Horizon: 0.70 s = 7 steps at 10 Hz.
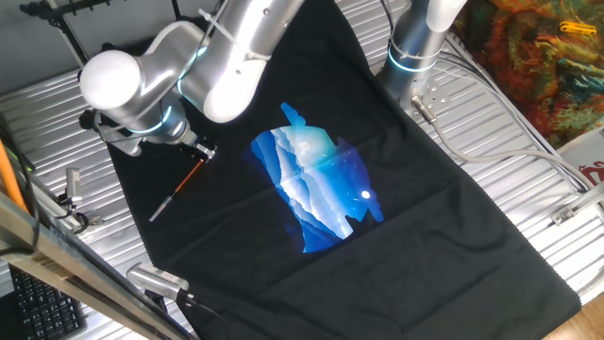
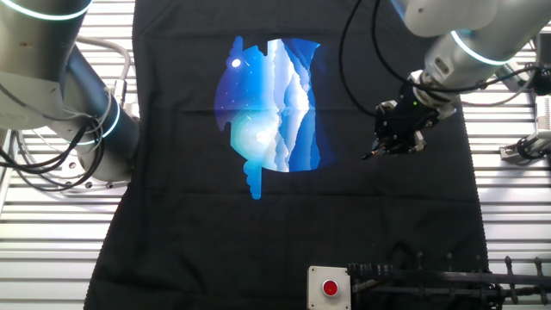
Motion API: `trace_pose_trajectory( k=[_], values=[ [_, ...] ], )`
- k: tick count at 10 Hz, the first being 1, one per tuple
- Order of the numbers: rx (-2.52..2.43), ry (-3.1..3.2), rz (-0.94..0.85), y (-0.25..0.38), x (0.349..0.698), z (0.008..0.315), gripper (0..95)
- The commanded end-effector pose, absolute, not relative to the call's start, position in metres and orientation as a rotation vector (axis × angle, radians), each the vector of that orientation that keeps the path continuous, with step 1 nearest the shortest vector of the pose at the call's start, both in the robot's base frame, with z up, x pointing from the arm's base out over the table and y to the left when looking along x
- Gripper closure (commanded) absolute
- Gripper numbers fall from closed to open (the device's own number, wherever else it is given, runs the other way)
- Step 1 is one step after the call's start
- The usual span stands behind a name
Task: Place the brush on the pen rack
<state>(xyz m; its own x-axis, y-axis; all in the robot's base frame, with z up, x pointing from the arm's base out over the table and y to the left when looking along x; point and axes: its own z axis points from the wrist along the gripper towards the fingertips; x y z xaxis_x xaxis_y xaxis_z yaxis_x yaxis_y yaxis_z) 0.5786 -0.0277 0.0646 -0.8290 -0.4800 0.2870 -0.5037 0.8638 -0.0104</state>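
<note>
The brush [image 1: 176,192] has an orange-red handle and a silver-grey lower end. It slants down-left over the black cloth [image 1: 425,217] at the left. My gripper [image 1: 201,153] is at its upper, orange end, and its fingers look shut on it. In the other fixed view the gripper [image 2: 392,142] is dark and hangs over the cloth's right part, with only a thin pale tip of the brush [image 2: 369,156] sticking out at its lower left. The pen rack [image 2: 430,277], a thin black rod frame, lies along the bottom right edge. Its spindly legs also show in one fixed view [image 1: 58,13] at the top left.
A blue-and-white picture [image 1: 316,184] is printed in the middle of the cloth. A small grey box with a red button [image 2: 329,287] stands beside the rack. A second arm's base [image 1: 415,47] stands at the cloth's far side. The surrounding table is ribbed metal [image 1: 510,161] with cables.
</note>
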Motion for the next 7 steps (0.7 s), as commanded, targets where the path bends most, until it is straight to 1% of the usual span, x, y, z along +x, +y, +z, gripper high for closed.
trace_pose_trajectory(
  k=[1, 3, 7],
  values=[
    [0.781, -2.757, 0.124, -0.032, 0.582, 0.076, 95.0],
    [0.841, -2.743, 0.134, -0.036, 0.584, 0.087, 95.0],
    [0.973, -2.679, 0.168, -0.038, 0.589, 0.097, 95.0]
  ],
)
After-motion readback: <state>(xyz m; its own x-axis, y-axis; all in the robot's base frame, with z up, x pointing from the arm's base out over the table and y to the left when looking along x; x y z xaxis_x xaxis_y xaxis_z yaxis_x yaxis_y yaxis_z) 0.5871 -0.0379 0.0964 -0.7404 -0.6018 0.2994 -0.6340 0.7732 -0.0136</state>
